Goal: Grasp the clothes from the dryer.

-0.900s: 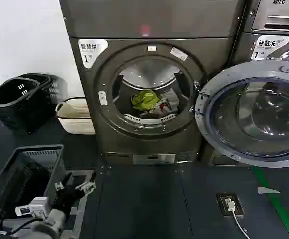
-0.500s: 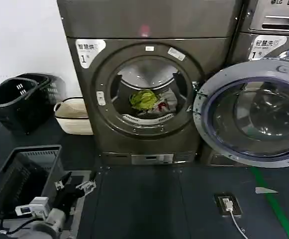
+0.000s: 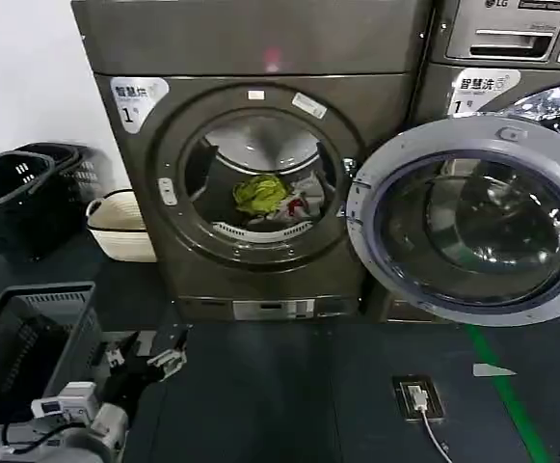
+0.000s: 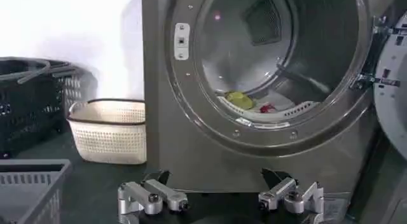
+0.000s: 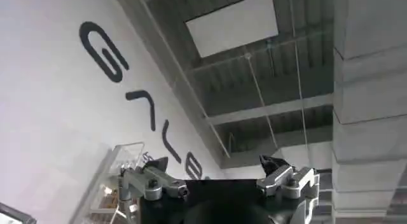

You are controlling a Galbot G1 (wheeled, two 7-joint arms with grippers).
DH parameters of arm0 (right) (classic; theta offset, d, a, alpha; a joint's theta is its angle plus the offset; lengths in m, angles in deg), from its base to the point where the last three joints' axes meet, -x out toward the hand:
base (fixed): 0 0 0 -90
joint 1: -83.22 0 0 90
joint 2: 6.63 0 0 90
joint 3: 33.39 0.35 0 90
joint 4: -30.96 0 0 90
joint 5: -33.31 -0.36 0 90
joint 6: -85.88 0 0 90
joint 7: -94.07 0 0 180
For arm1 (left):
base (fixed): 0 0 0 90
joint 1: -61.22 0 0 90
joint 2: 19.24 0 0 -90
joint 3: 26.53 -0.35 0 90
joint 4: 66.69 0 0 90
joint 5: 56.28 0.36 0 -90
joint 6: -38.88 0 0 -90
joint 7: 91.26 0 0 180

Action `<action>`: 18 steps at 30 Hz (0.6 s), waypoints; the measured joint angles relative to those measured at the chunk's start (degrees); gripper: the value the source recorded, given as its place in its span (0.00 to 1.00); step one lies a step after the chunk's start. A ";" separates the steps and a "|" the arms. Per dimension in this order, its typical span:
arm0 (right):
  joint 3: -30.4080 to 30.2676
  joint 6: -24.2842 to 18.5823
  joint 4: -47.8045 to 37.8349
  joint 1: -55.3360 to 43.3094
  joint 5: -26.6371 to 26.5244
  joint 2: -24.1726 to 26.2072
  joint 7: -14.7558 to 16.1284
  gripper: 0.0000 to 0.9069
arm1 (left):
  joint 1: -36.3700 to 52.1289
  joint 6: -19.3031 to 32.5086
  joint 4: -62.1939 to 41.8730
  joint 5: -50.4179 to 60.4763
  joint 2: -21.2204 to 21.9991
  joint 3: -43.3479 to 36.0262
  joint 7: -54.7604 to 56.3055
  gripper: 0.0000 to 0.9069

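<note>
Because the round door hangs swung aside, your yellow-green, white and grey heap of clothes (image 3: 272,198) lies reachable mid-frame in the dark bronze front-loading dryer (image 3: 251,251), while the left gripper (image 3: 151,355) waits lower left, jaws apart, and the right gripper (image 5: 219,177) points ceilingward, jaws also apart.

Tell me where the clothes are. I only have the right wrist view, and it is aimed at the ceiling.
Observer: The clothes lie in a small heap at the bottom of the drum of the dryer.
Operator: Confirm the door is out of the way.
Observer: The door is swung wide open to the right of the porthole.
Operator: Report the left gripper.
Observer: The left gripper is open, low in front of the dryer and well short of the porthole.
</note>
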 measured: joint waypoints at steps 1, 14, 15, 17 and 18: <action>0.00 0.00 0.02 0.03 -0.02 0.00 0.01 1.00 | 0.00 0.02 0.00 0.03 -0.02 0.00 0.00 1.00; 0.07 -0.02 0.03 0.03 -0.34 0.05 0.17 1.00 | -0.41 0.13 0.73 0.12 -0.08 0.04 -0.05 1.00; 0.03 -0.04 0.01 0.00 -0.35 0.04 0.13 1.00 | -0.41 0.13 0.76 0.12 -0.08 0.04 -0.12 1.00; -0.13 -0.35 0.05 0.06 -0.61 0.03 0.08 1.00 | -0.34 0.23 0.76 0.19 -0.09 0.04 -0.19 1.00; -0.17 -0.55 0.09 0.06 -0.70 0.04 0.06 1.00 | -0.35 0.34 0.76 0.20 -0.12 0.04 -0.36 1.00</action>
